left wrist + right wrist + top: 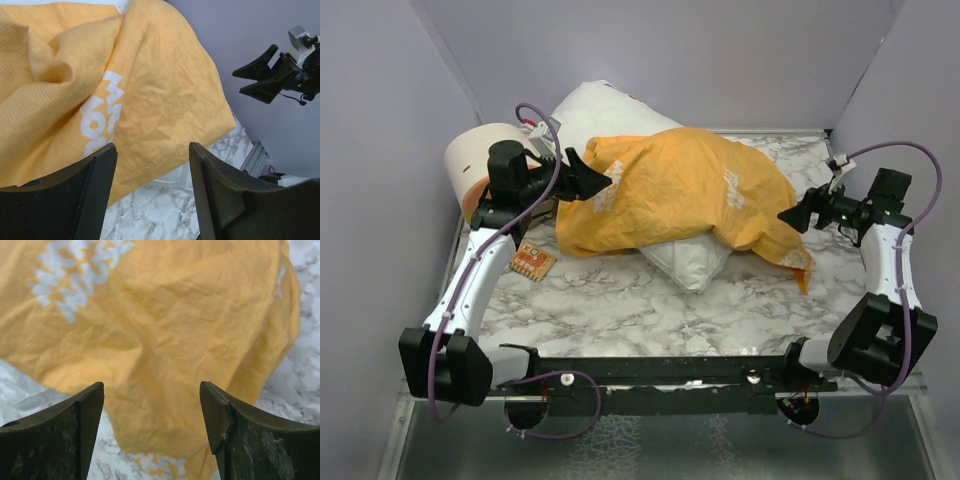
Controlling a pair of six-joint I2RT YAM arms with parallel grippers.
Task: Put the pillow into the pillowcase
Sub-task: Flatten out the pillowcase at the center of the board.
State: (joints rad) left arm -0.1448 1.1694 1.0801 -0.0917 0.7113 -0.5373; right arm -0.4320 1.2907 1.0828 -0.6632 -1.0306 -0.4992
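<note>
The orange-yellow pillowcase (680, 190) with white lettering lies draped over the white pillow (690, 260), whose ends stick out at the back left (605, 110) and at the front. My left gripper (595, 178) is open at the pillowcase's left edge, holding nothing. In the left wrist view the pillowcase (150, 90) fills the left and centre of the frame beyond the open left gripper (152, 150). My right gripper (792, 215) is open just right of the pillowcase's right end. In the right wrist view the pillowcase (165, 340) lies beyond the open right gripper (151, 390).
A cream-and-orange cylinder (480, 165) stands behind my left arm at the back left. A small orange patterned card (532, 262) lies on the marble table (650, 315) by the left arm. Purple walls close in the back and both sides.
</note>
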